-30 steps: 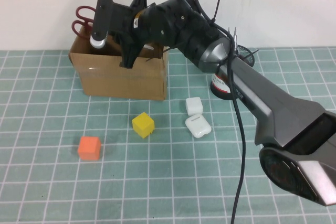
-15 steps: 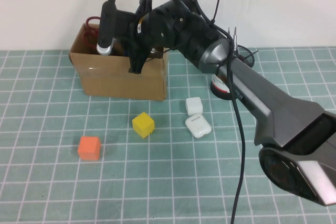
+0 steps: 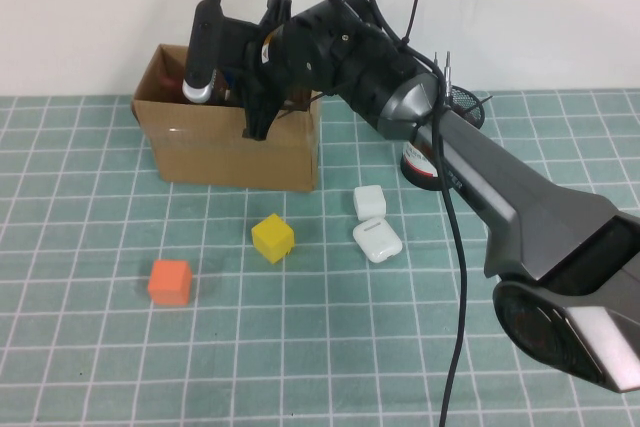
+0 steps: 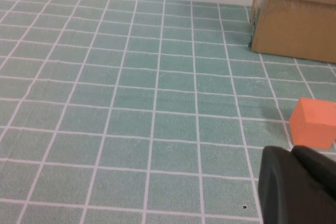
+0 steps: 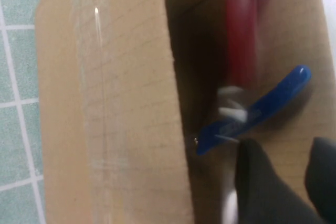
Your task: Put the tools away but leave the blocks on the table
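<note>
The right pincer (image 3: 262, 107), a little apart and empty, hangs over the brown cardboard box (image 3: 230, 152). Inside lie red scissors (image 5: 241, 30) and a slim blue tool (image 5: 252, 113). The left pincer (image 4: 299, 187) is closed near the orange cube (image 4: 313, 123). The yellow cube (image 3: 272, 237) sits on the gridded worktop (image 3: 90, 347).

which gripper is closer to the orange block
Left. The left gripper hangs near the orange block; the right gripper is over the cardboard box, well behind it.

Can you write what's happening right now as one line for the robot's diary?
right gripper: open above cardboard box | scissors, slim blue tool: inside box | left gripper: shut, parked near orange block | yellow block: on table
</note>
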`<state>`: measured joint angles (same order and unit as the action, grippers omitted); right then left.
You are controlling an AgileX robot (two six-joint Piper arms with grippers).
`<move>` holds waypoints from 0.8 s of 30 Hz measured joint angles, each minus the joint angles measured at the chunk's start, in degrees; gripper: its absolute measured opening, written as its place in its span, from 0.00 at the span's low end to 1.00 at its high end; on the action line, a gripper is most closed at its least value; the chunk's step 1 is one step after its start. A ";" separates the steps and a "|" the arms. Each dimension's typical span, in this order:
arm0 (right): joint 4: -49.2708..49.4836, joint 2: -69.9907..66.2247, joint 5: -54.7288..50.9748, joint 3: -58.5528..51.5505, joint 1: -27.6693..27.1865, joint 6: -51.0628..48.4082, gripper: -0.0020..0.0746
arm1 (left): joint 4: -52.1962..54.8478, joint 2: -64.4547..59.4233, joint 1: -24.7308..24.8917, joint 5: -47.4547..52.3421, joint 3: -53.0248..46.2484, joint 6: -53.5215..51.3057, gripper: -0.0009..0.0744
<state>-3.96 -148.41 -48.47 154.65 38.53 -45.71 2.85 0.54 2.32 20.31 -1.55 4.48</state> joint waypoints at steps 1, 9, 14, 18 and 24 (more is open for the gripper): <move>0.00 0.00 0.00 0.00 0.00 0.00 0.27 | 0.00 0.00 0.00 0.00 0.00 0.00 0.01; 0.11 0.54 -0.25 0.00 0.00 0.14 0.34 | 0.00 0.00 0.00 0.00 0.00 0.00 0.01; 0.11 3.95 -6.06 1.22 0.00 3.20 0.34 | 0.00 0.00 0.00 0.00 0.00 0.00 0.01; 0.18 9.31 -15.55 1.71 0.00 14.23 0.28 | 0.00 0.00 0.00 0.00 0.00 0.00 0.01; -0.06 16.48 -23.42 1.94 0.08 26.72 0.05 | 0.00 0.00 0.00 0.00 0.00 0.00 0.01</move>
<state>-4.01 -131.93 -71.90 156.59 38.61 -18.99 2.85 0.54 2.32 20.31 -1.55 4.48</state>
